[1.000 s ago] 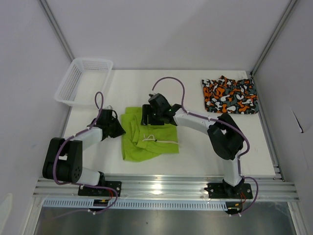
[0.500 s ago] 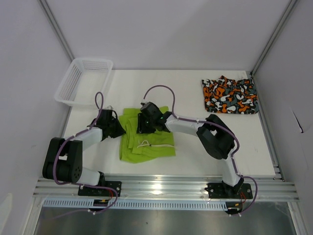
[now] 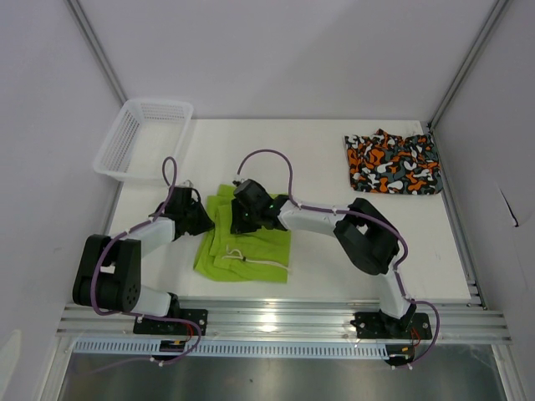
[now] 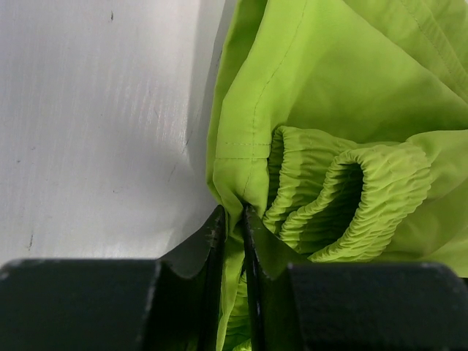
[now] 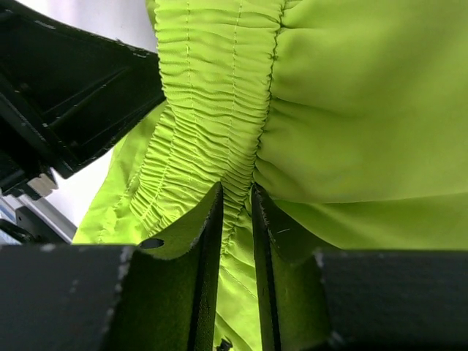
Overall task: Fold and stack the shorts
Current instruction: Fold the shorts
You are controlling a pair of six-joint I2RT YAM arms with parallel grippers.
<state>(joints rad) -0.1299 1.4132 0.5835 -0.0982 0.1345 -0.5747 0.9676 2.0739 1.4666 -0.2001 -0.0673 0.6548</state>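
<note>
Overhead view: lime green shorts (image 3: pixel 251 246) are lying bunched at the front-left of the white table (image 3: pixel 351 242), w/ the white drawstring (image 3: pixel 263 264) trailing across the near side. Both arms are reaching into the pile, one from each side.

L gripper (image 4: pixel 232 217) is pinching the cloth's left edge, jaws almost closed w/ only a thin seamed fold btwn them. R gripper (image 5: pixel 236 197), just beside it, is clamping the ruffled elastic waistband (image 5: pixel 212 95), jaws equally narrow w/ the gathered band squeezed btwn.

Camo shorts (image 3: pixel 393 163) are lying at the far right corner, well apart. A mesh basket (image 3: pixel 142 138) is sitting at the far left corner.

Judgement: the arms are prob. setting up a two-point hold to spread or fold the green pair. To do it well, both grips should be lifting together & moving evenly, so the cloth is tensioning w/o slipping. L's bite looks thin, so a slow pull seems wise. The drawstring could snag, so it needs watching.
</note>
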